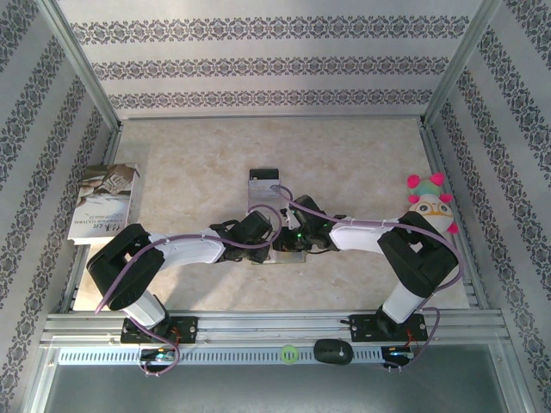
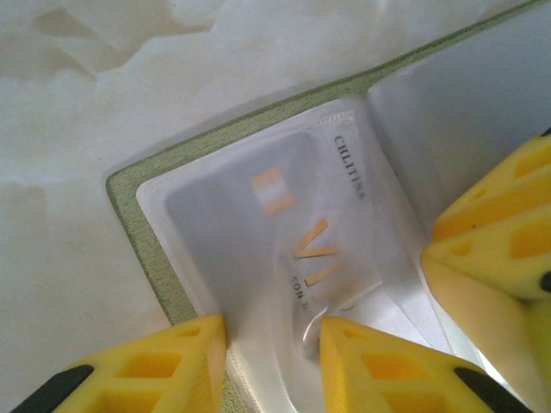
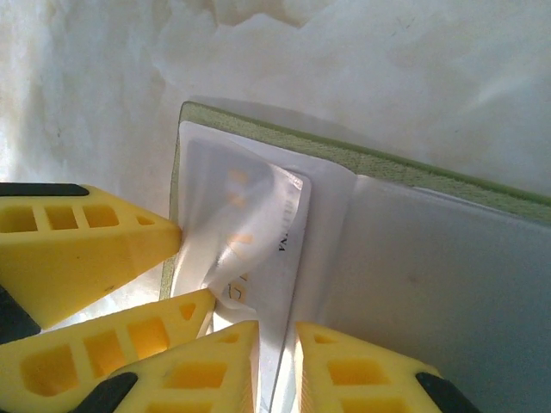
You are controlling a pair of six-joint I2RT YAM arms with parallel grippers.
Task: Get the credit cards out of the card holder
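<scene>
Item 1: card holder (image 2: 448,112), open at the centre of the table (image 1: 362,163). Its clear pocket holds 1 pocketed credit card (image 2: 258,232).
Left gripper (image 2: 271,331): narrow, pocket film between its fingers; we cannot tell if it grips.
Right gripper (image 3: 277,344): opening at that card's edge.
The top view adds 1 loose credit card (image 1: 264,183) just beyond, a booklet (image 1: 103,202) left and a plush toy (image 1: 430,206) right.

High rear camera looks down; both wrist cameras closely face the card holder (image 3: 430,284).
</scene>
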